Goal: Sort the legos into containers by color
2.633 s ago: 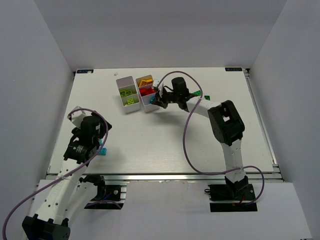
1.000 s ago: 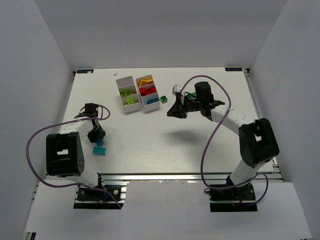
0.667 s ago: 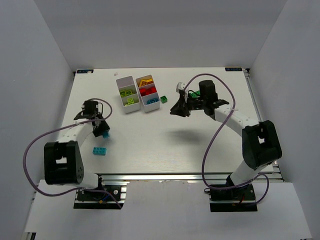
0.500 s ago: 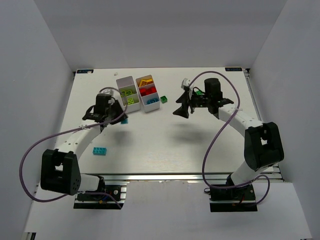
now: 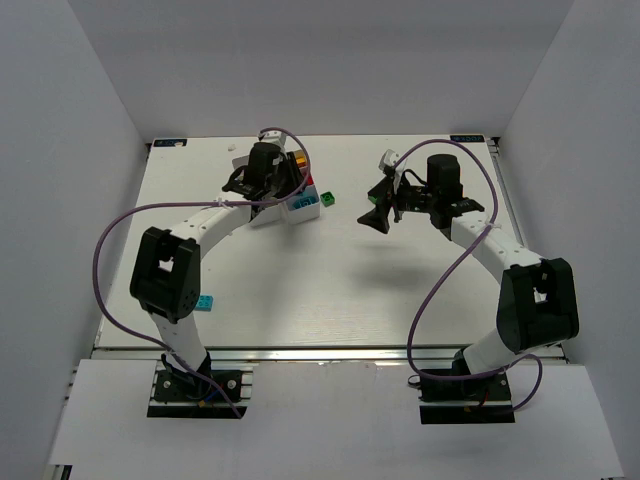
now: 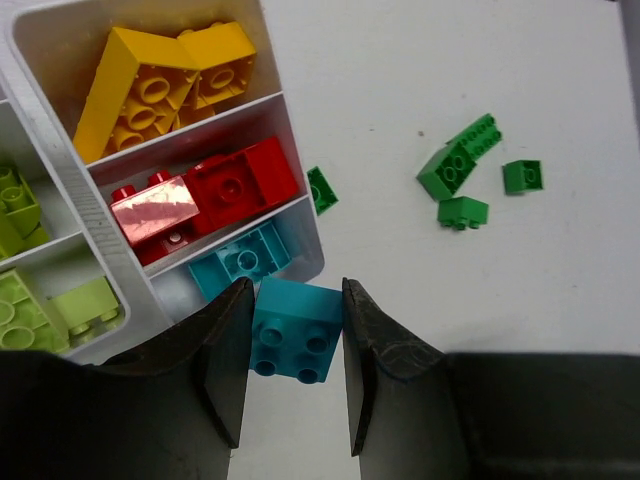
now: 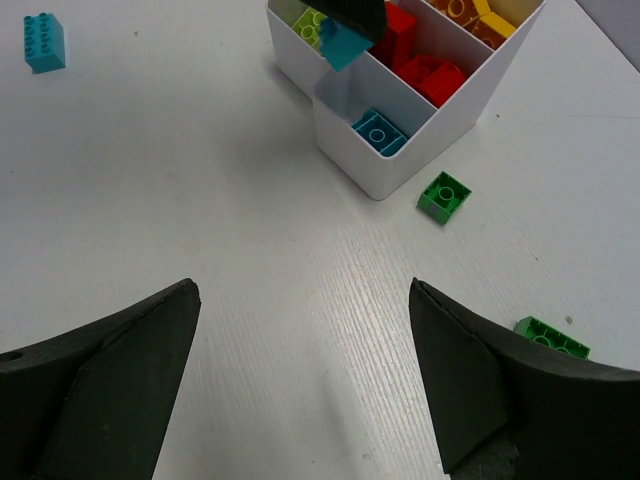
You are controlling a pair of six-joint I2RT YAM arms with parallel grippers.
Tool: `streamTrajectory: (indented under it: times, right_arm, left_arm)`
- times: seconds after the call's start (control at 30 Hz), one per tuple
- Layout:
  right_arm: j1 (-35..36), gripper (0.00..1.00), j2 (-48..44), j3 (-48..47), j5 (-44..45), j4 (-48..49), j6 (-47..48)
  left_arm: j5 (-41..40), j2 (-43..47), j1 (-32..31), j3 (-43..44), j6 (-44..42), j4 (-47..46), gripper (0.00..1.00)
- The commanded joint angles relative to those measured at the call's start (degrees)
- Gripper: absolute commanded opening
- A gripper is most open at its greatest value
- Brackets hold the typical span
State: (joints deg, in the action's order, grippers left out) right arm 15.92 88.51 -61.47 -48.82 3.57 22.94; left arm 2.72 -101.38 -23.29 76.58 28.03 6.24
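Note:
My left gripper (image 6: pixel 295 290) is shut on a cyan lego (image 6: pixel 296 331) and hangs just off the near end of a white container (image 6: pixel 296 228). That container's end compartment holds another cyan lego (image 6: pixel 243 264); red ones (image 6: pixel 243 184) fill the middle and yellow ones (image 6: pixel 157 87) the far end. The second container (image 6: pixel 66 262) beside it holds lime green legos (image 6: pixel 24 303). My right gripper (image 7: pixel 302 290) is open and empty above bare table, right of the containers (image 5: pixel 302 208). Dark green legos (image 6: pixel 458 165) lie loose on the table.
One dark green lego (image 7: pixel 444 195) sits close to the container's corner, another (image 7: pixel 552 338) lies nearer my right fingers. A lone cyan lego (image 5: pixel 203 302) rests near the table's front left. The left arm (image 5: pixel 210 218) arches over the left half.
My left arm lifted a cyan lego from the front left and swung it over to the containers. My right gripper opened wide and drifted right, away from the containers.

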Motion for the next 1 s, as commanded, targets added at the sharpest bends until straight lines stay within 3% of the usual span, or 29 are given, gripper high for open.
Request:
streamTrajectory:
  times: [0.0,0.23,0.63,0.73,0.8,0.9,0.97]
  right_arm:
    - [-0.63,0.89,-2.64,0.92,0.21,1.61,0.44]
    - [-1.86,0.84,-2.73,1.36,-1.1,1.61,0.09]
    - [-2.21,0.85,-2.55,1.44,-2.07,1.52,-0.26]
    - [-2.3,0.86,-2.82,1.53,-1.98,1.52,-0.26]
    - [-2.39,0.87,-2.99,1.53,-1.63,1.44,-0.26]
    - [-2.48,0.89,-3.25,1.62,-1.63,1.26,-0.26]
    - [-2.56,0.89,-3.26,1.27,-1.63,1.09,-0.26]
  left_arm:
    - [-5.43,-1.62,-2.11,4.72,-0.87,1.49,0.06]
    - [-12.99,-5.31,-4.22,7.36,-1.4,2.81,0.09]
    - [-20.3,-9.26,-5.45,9.2,-0.96,2.81,0.18]
    - [-20.74,-10.15,-5.54,10.34,-0.87,3.25,0.25]
    - [-21.52,-10.85,-5.63,10.87,-0.7,3.95,0.39]
    - [-21.7,-11.38,-5.63,11.49,-0.7,4.66,0.49]
    - [-21.53,-11.38,-5.63,11.84,-0.61,4.83,0.51]
